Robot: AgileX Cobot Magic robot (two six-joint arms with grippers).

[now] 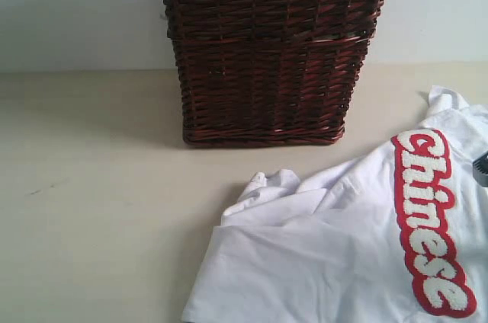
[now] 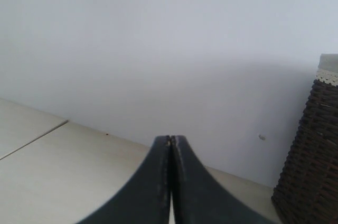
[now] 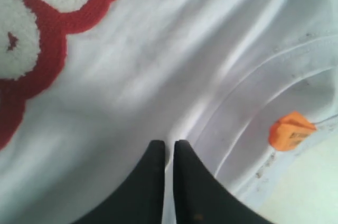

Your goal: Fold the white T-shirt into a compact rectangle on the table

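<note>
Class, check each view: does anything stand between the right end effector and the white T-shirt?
Nothing visible does. The right end effector sits directly at the white T-shirt, tips against its fabric; the orange tag lies apart, off to one side.

The white T-shirt [image 1: 328,254] lay unfolded and rumpled on the right part of the table [image 1: 91,224], reaching close to the table's far edge and running out of the exterior view at the right and bottom. Fuzzy white lettering [image 1: 431,224] outlined in red, reading "Chinese", ran down its front. One sleeve [image 1: 267,190] was bunched toward the table's middle. A small orange neck tag [image 3: 289,131] sat inside the collar. The table was pale beige, matte and flat.
</note>
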